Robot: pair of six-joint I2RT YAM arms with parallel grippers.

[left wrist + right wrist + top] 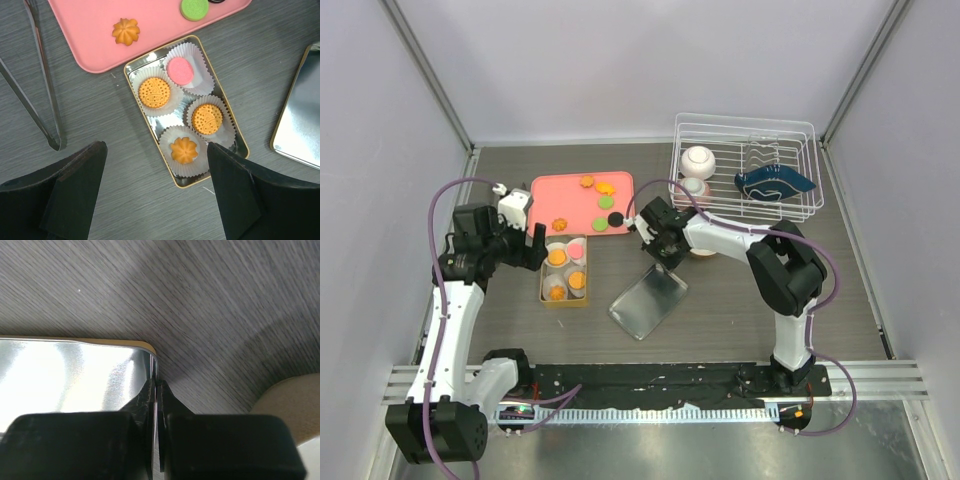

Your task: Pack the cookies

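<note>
A gold tin point(544, 283) holds four cookies in white paper cups: a pink one point(180, 70), two round orange ones point(154, 92) point(207, 118) and an orange flower one point(184, 150). The pink tray point(570, 200) carries several more cookies: orange point(587, 181), green point(600, 224) and black point(616, 219). My left gripper point(156, 148) point(535, 246) is open and empty, hovering just left of the tin. My right gripper point(156, 385) point(663, 262) is shut on the rim of the silver tin lid point(70, 375) point(646, 303), which is tilted beside the tin.
Metal tongs point(47, 105) lie on the table left of the tin. A white wire dish rack point(800, 205) at the back right holds a white cup point(698, 160) and a blue dish point(775, 183). A beige round object point(295, 407) sits close to the right of the right gripper.
</note>
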